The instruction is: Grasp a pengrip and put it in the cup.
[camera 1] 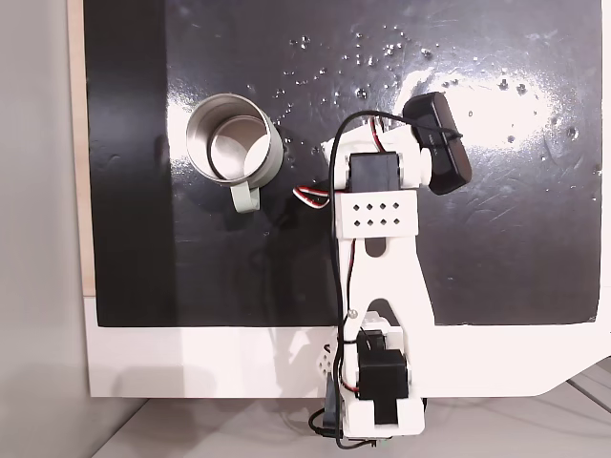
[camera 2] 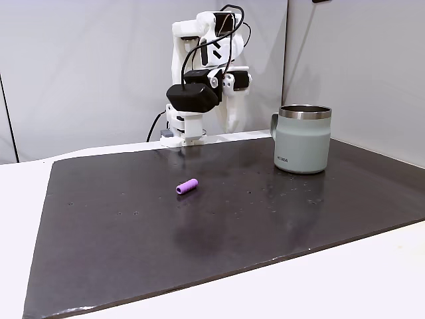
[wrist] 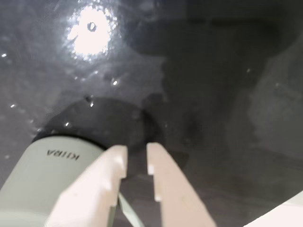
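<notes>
Looking at our wrist view, the claw is barely cracked open, holding nothing; pengrip lies on the mat, well apart from the cup.

Glossy black mat, white table

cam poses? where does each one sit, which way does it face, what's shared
A fixed view: overhead, looking straight down on the black mat; shows the arm and cup.
Another fixed view: low, across the table, facing the arm; pengrip lies on the mat.
Wrist view: looks down past the fingers at the mat.
Shared: the cup appears in all three.
</notes>
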